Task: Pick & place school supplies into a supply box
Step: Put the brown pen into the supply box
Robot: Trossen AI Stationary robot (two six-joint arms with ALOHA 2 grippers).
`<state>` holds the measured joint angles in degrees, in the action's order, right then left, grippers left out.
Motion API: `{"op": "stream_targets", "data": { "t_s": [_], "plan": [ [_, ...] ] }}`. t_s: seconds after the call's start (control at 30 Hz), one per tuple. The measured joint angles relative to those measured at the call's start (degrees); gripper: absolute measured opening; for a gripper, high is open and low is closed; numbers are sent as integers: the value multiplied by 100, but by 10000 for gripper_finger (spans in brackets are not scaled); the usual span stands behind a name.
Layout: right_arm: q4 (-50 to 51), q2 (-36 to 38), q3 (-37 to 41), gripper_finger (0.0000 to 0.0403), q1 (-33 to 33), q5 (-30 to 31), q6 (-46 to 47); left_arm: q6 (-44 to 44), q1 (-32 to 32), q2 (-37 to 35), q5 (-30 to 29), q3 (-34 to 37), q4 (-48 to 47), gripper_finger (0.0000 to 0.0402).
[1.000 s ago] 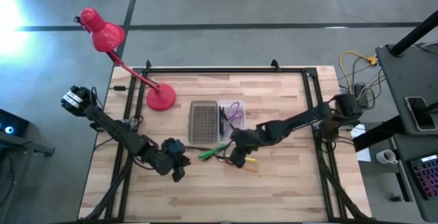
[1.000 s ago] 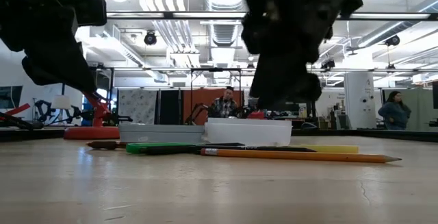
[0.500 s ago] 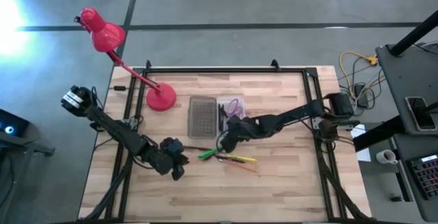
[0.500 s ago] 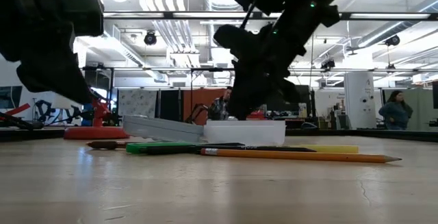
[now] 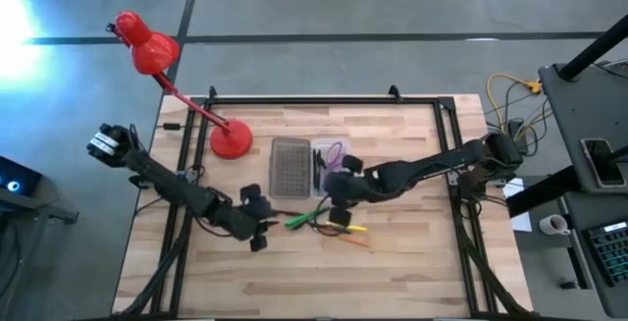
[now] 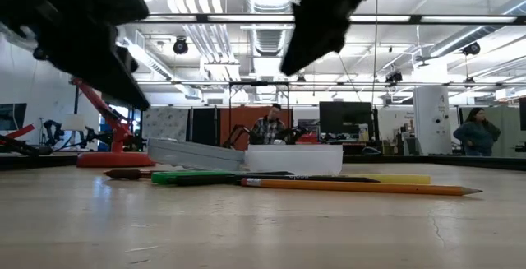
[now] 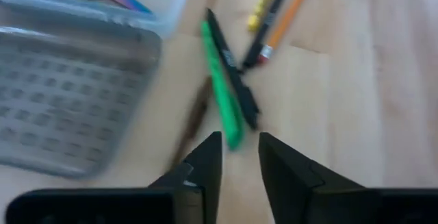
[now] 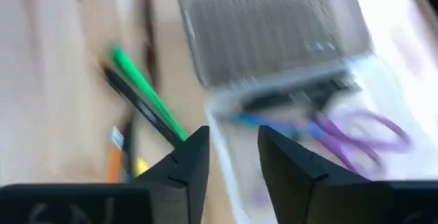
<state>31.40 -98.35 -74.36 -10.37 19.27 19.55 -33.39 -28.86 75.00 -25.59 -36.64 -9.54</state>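
Note:
The supply box lies open on the table: its grey ribbed half and its clear half, which holds purple scissors and a dark pen. In the low view the grey half sits tilted. A green marker, a black pen, a brown pencil, a yellow pen and an orange pencil lie on the wood nearer than the box. My left gripper hovers open, left of the pens. My right gripper hangs open above the box's near edge.
A red desk lamp stands at the table's far left, its arm reaching beyond the edge. A black frame rail runs along the far edge. Bare wood lies near me. People are in the room behind.
My right gripper went from above the pens toward the far edge to the box, then rose and drew back a little. The box's grey half tipped up on one side and stays tilted. My left gripper shifted toward the pens.

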Motion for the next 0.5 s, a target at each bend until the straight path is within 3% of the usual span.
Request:
{"op": "stream_targets", "data": {
  "t_s": [0.23, 0.5],
  "plan": [
    [1804, 49, -273, 164, -84, 259, 328, 873, 540, 0, 379, 4, 47, 141],
    [2111, 165, 129, 187, -135, 323, 936, 1778, 717, 422, 888, -105, 94, 150]
  ]
}}
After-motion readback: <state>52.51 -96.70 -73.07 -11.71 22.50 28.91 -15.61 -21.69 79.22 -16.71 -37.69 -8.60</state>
